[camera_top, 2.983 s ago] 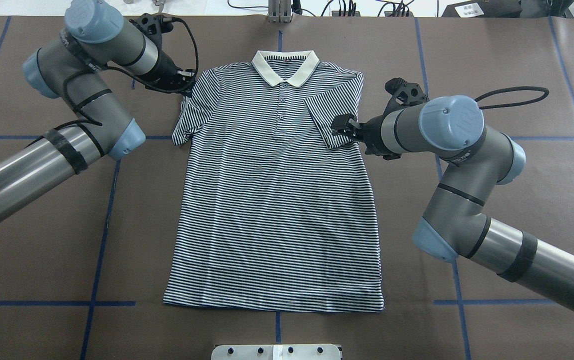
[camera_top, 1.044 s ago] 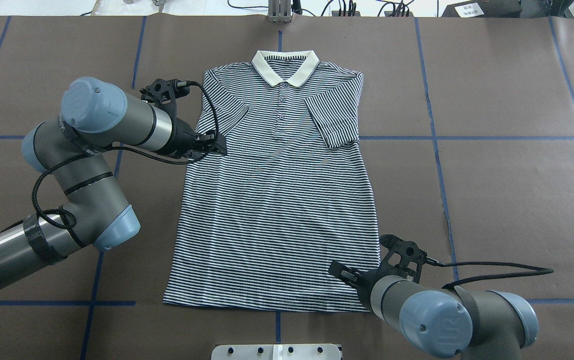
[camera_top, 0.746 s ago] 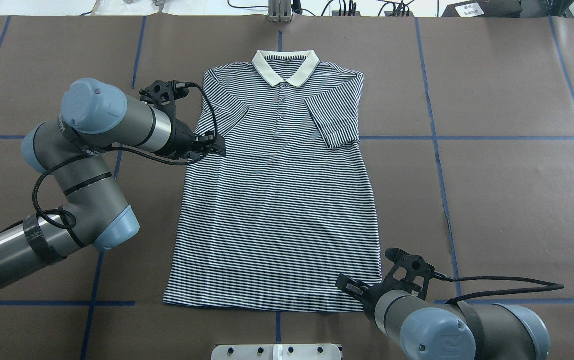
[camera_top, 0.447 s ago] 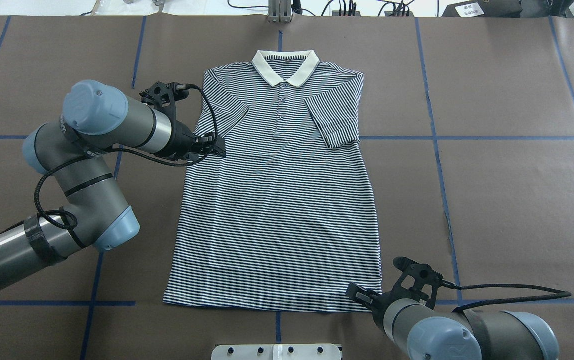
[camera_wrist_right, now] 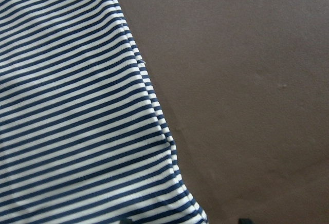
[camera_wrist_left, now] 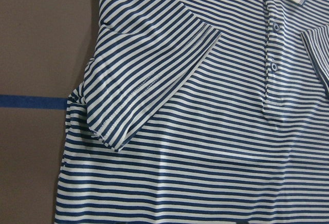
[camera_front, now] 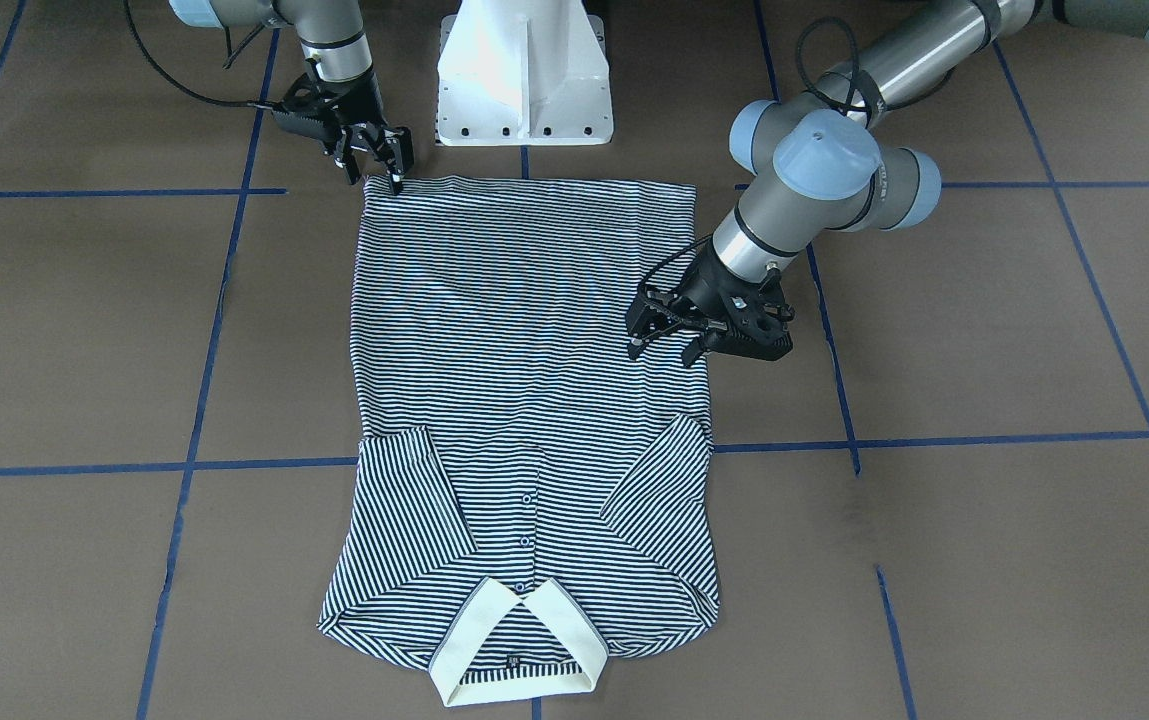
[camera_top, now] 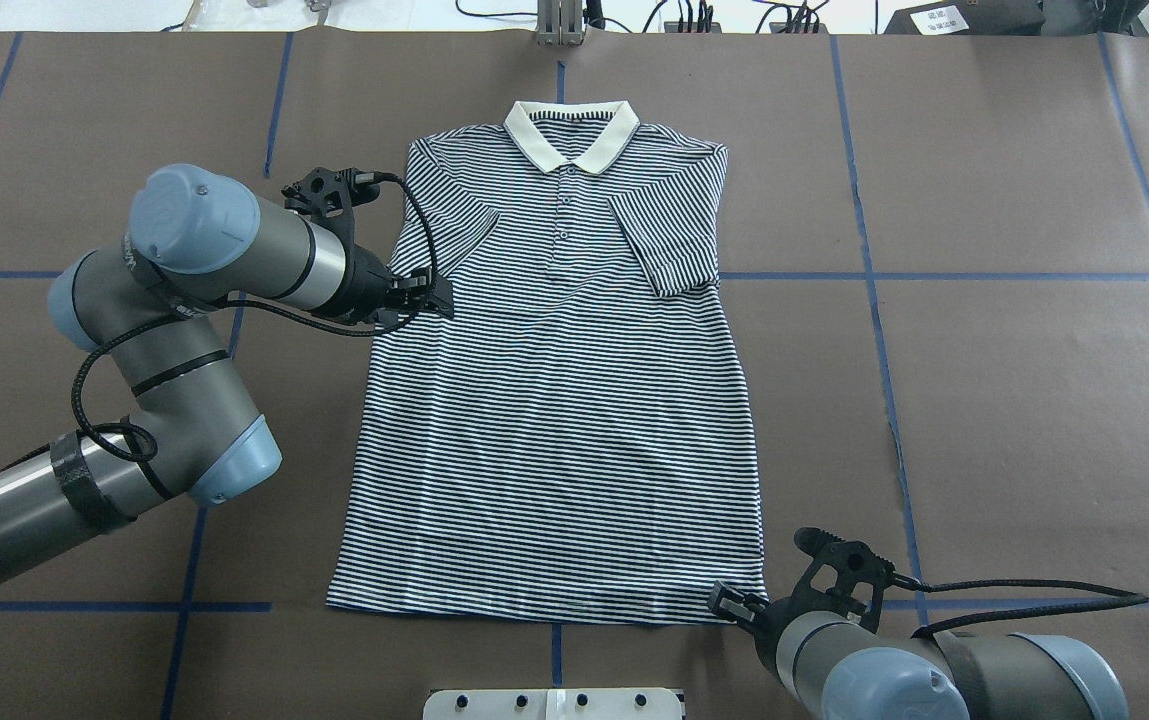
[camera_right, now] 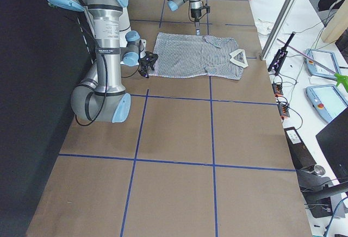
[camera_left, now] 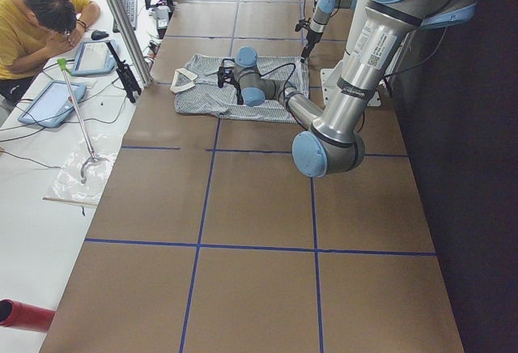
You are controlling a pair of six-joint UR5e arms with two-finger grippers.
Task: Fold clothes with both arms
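The brown table [camera_top: 1014,400] is crossed by blue tape lines [camera_top: 984,276]. A striped polo shirt [camera_top: 554,420] lies flat on it, front up, both sleeves folded inward. A white base [camera_front: 524,70] stands just beyond the hem.

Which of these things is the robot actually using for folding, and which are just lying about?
On the job: striped polo shirt; left pincer; right pincer.
Just lying about: tablets; grabber stick; both on the side bench.
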